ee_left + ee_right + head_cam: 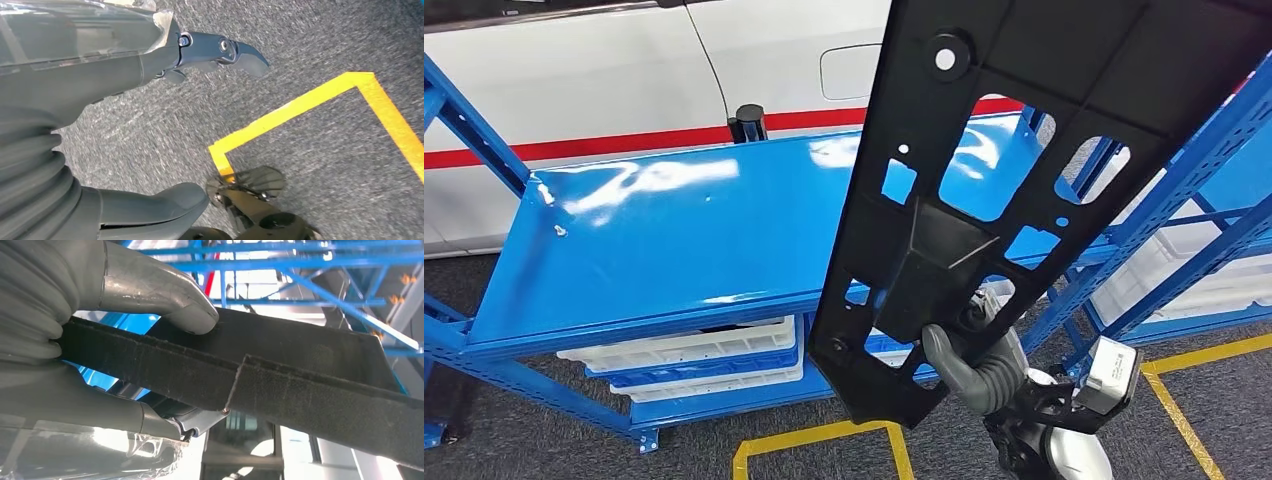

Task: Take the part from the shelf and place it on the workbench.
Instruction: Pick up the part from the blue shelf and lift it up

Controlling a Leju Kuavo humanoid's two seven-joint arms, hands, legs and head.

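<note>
Gripping black part [1024, 150], right hand [969, 350]; thumb pressed on it.

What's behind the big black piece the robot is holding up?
Behind the black part, held by the right hand, a shiny blue shelf shows through its holes, with blue rack posts beside it. White trays sit lower down. The solid parts cover the rest.

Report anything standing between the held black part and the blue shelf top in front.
Nothing visible does. The right hand holds the black part up above the bare blue shelf top; a small dark cylinder stands at its far edge only.
</note>
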